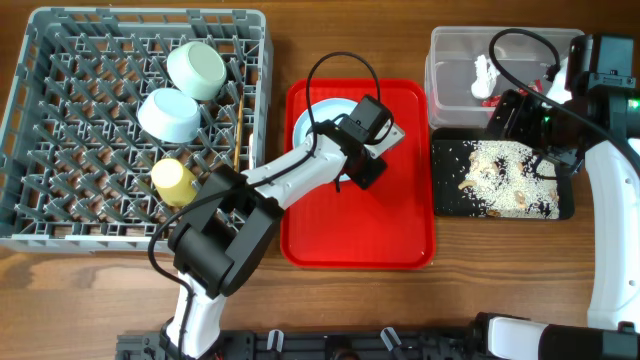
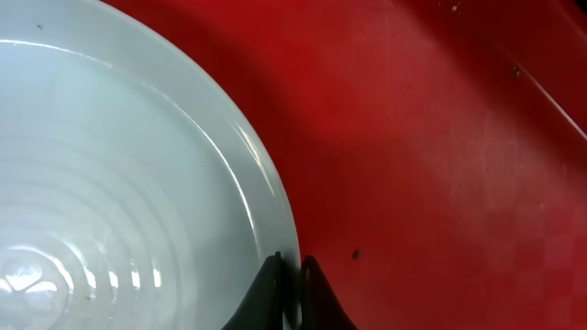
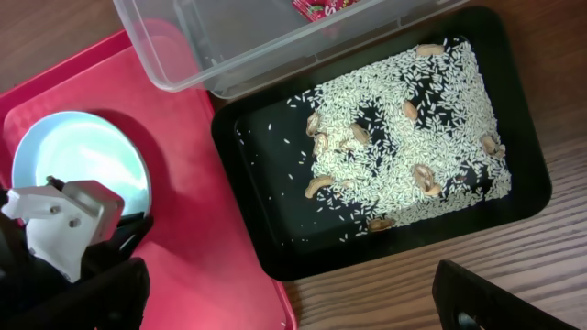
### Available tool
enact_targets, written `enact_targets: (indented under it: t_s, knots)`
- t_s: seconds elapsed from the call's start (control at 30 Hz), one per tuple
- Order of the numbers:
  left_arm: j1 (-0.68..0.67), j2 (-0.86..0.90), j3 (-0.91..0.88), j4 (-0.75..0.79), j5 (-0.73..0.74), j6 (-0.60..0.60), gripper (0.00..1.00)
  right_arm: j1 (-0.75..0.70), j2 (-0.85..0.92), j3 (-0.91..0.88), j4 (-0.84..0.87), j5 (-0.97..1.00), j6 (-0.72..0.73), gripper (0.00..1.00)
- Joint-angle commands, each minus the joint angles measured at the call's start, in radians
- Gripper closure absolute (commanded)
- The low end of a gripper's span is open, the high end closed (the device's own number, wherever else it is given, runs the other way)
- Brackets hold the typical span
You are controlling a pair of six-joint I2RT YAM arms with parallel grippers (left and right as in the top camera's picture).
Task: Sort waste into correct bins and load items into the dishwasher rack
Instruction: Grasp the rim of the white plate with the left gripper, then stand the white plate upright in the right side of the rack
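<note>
The white plate (image 1: 312,118) lies on the red tray (image 1: 360,230). My left gripper (image 1: 362,165) is shut on the plate's rim (image 2: 275,211), its fingertips (image 2: 292,289) pinching the edge. The grey rack (image 1: 60,120) holds two pale blue-green bowls (image 1: 195,70) (image 1: 170,113), the yellow cup (image 1: 173,180) and the chopstick (image 1: 238,125). The clear tub (image 1: 450,60) holds the red wrapper (image 1: 490,97) and the white scrap (image 1: 483,72). The black tray (image 1: 445,200) holds rice scraps (image 1: 505,175). My right gripper (image 1: 515,120) hovers open and empty above the black tray (image 3: 275,247). The fork is out of view.
The red tray (image 3: 211,257) lies between the rack and the black tray, close to both. The plate (image 3: 83,165) and my left arm's wrist show in the right wrist view. Bare wooden table (image 3: 514,247) lies in front of the black tray.
</note>
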Motion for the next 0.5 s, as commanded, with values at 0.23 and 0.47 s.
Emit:
enact_targets:
  t_s: [0.23,0.47]
  knots:
    - [0.026,-0.202,0.035,-0.011,0.015,-0.157,0.96,-0.002,0.001,0.003,-0.006,0.003,0.001,0.00]
    - [0.248,-0.477,0.035,-0.025,0.219,-0.249,0.96,-0.002,0.001,0.003,-0.008,0.003,0.001,0.00]
